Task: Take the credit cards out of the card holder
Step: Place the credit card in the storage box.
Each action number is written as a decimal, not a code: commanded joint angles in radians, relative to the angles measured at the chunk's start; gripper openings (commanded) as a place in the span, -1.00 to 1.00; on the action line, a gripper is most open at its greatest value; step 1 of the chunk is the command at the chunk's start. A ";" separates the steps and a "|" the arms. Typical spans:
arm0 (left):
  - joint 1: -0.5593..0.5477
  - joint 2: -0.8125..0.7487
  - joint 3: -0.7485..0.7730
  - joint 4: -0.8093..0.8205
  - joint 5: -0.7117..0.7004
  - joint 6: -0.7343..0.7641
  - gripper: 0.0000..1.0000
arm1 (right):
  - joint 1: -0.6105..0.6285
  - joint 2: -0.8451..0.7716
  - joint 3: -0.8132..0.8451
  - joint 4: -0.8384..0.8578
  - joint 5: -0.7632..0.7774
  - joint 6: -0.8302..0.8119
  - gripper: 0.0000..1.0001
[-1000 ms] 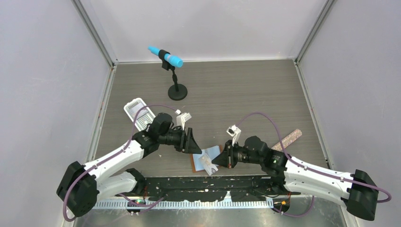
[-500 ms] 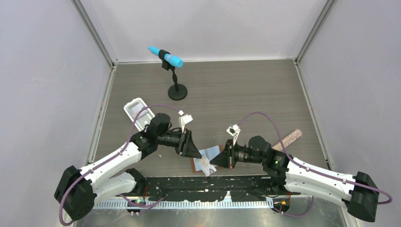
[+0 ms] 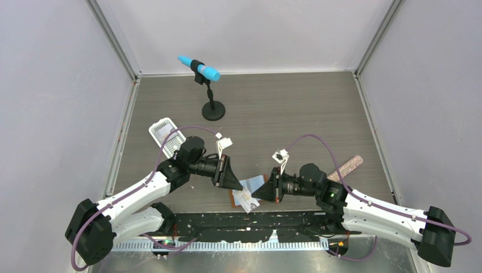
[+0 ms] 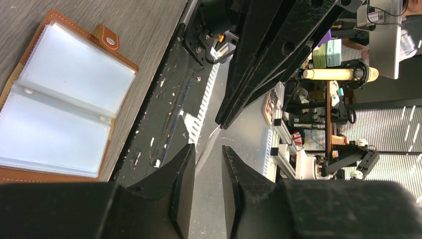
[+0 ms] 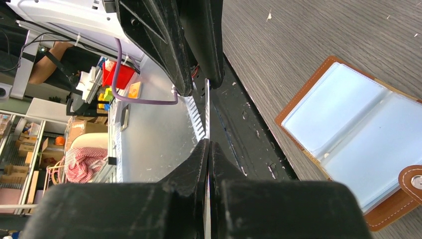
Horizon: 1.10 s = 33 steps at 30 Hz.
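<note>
Both wrists have risen a little higher above the tabletop (image 3: 295,114) over the last second, and the left gripper (image 3: 241,183) has narrowed its jaws. The card holder (image 3: 257,182) lies open and flat at the middle of that near edge, with its pale blue pockets up and its snap tab free. Neither gripper touches it. One credit card (image 3: 245,198) is held up between the two grippers, over the holder's near end.

The card is thin, light and stiff enough to keep its shape. Its faces are smooth, though, so it would probably slip or pivot under a corner pinch. A hold across the flat faces, well in from an edge, looks safest.

The right gripper (image 5: 208,144) has its jaws pressed together on the card, which shows edge-on as a pale sliver in its wrist view. The left jaws stand a narrow gap apart with that sliver running between them, and seem not yet clamped.
</note>
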 commanded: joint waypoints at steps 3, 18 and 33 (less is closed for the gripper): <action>-0.007 -0.001 0.003 0.044 0.036 -0.002 -0.65 | -0.004 -0.019 0.000 0.066 -0.003 0.011 -0.89; 0.027 -0.064 0.071 -0.067 -0.118 -0.007 -1.00 | -0.005 -0.144 -0.006 -0.034 0.126 -0.001 0.30; 0.706 -0.182 0.187 -0.305 -0.585 -0.015 -1.00 | -0.004 -0.298 -0.060 -0.147 0.203 -0.019 0.91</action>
